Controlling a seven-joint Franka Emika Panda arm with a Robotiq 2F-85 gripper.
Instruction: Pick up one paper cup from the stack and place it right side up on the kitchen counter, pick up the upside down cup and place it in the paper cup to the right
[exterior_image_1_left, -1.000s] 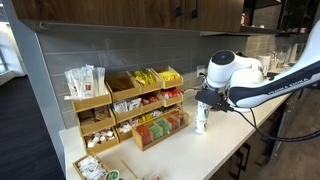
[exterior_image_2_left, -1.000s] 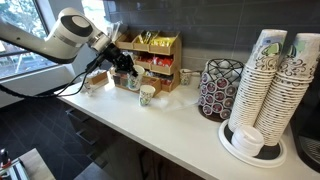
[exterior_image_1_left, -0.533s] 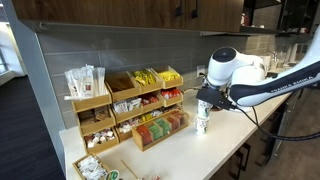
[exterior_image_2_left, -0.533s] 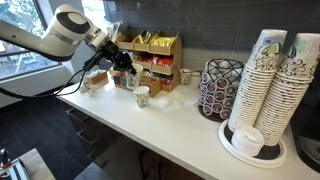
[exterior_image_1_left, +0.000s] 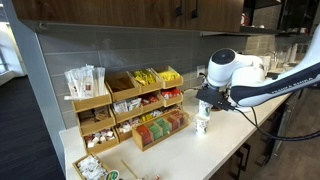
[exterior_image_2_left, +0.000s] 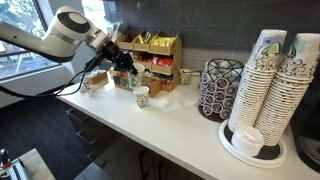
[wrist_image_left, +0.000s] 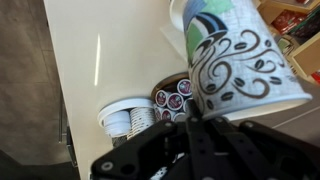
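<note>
Counter: a long, pale cream kitchen counter with a straight front edge; smooth, with a soft sheen in my wrist view
Room: a grey tiled wall behind the counter; dark wood cabinets above; a bright window at one end
Claw: my gripper is closed right down; it pinches the rim of one paper cup, white with dark swirls
Cup position: low over the counter, just beside the wooden snack racks; I cannot tell whether its base touches the surface; it is well apart from the stack
Cup columns: two; the stack and a second column stand side by side at the far end of the counter
Pod carousel: one; a dark wire one, near the columns
Lids: one low white pile at the foot of the columns
Racks: tiered and full of packets; too crowded for me to count the sections
</note>
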